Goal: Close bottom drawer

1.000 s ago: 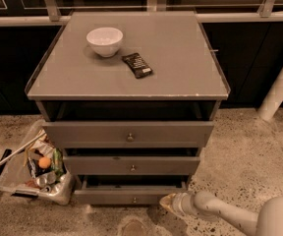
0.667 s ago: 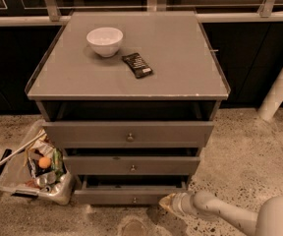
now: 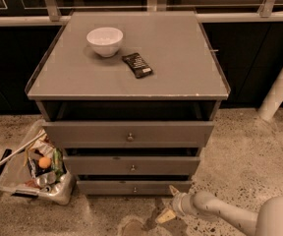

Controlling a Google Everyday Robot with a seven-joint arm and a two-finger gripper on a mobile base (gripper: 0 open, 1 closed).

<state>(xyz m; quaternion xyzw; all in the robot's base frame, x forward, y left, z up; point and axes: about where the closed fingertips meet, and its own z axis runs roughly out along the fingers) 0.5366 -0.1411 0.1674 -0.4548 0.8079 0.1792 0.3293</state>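
Observation:
The bottom drawer (image 3: 131, 187) is the lowest, narrowest grey front of the cabinet, with a small round knob (image 3: 134, 189). It stands slightly out, with a thin dark gap above its front. My gripper (image 3: 167, 203) is low near the floor, just in front of the drawer's right end. It is open and empty, with one fingertip (image 3: 173, 190) close to the drawer front and the other lower (image 3: 164, 216). The pale arm (image 3: 220, 211) reaches in from the lower right.
The top drawer (image 3: 129, 134) and middle drawer (image 3: 131, 165) also stand pulled out. A white bowl (image 3: 104, 41) and a dark packet (image 3: 137, 65) lie on the cabinet top. A bin of rubbish (image 3: 36, 171) sits on the floor at the left. A white post (image 3: 279, 90) stands at the right.
The bottom drawer front sits further in than before, and the dark gap above it has narrowed. The gripper stays at about the same spot by its right end.

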